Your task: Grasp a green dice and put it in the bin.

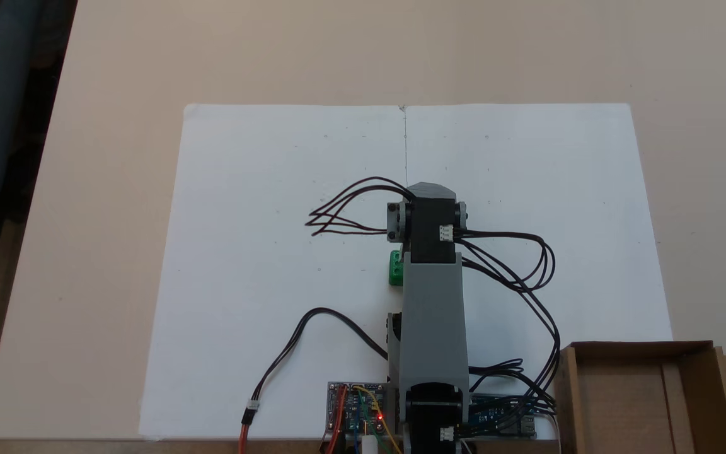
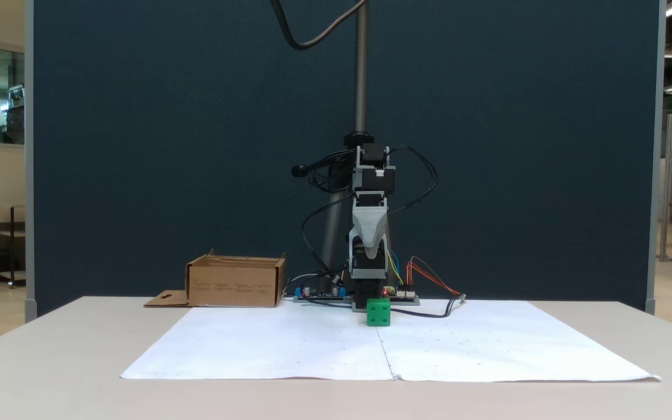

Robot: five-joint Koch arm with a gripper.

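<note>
**Dice on the paper, nothing gripped yet**

Since the arm is folded up over its base, we treat the grasp as not started. The green dice (image 2: 378, 311) sits on the white paper sheet (image 1: 275, 252) on the worktop (image 1: 117, 63), just in front of the arm's base; from above it peeks out at the left edge of the grey arm link (image 1: 432, 315). The jaws (image 2: 369, 251) hang folded downward above the dice, well clear of it; we can't tell if they're apart or together, since the tips overlap the dark arm behind.

Handling, as we judge it: small rigid cube, likely light, smooth plastic-looking faces with rounded edges and shallow pips. Probably a bit slippery, so we'd pinch two opposite flat faces squarely, not the corners.

The bin (image 2: 235, 283) is plain brown cardboard, low walls, matte, with a hang-hole flap; it stands partly on the paper's corner beside the base, well apart from the dice.
</note>
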